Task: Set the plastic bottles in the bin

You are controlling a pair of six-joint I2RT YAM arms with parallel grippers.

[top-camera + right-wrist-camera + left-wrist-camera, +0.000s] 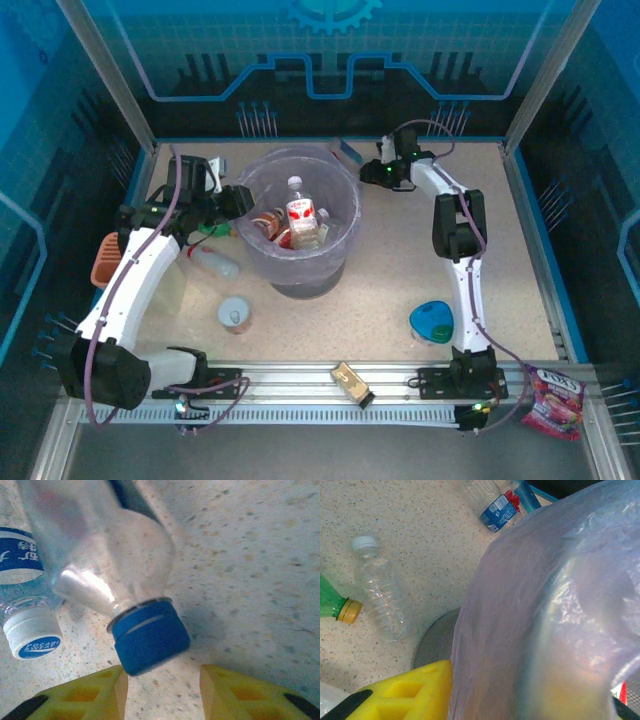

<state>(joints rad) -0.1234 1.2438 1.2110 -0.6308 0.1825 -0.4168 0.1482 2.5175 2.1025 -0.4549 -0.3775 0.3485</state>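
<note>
Okay, lined up on the clear, blue-capped plastic bottle (115, 555), lying on the table beside the translucent grey bin (310, 265).
It's light, slick and crushable, so I'd pinch the stiffer neck; my right gripper (162, 680) is spread, cap just ahead, while the left gripper (232, 200) clamps the bin's rim.

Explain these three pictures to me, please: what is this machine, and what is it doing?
Two robot arms, left and right, are bolted to a table. One picture looks down from above; the other two come from cameras on each wrist. In the middle stands a bagged bin holding bottles. Nearby lie a clear bottle, a green bottle, a tin can, a blue dish. The left jaws are closed on the bin's rim. The right jaws stand apart just short of a blue-capped bottle, not gripping it.
</note>
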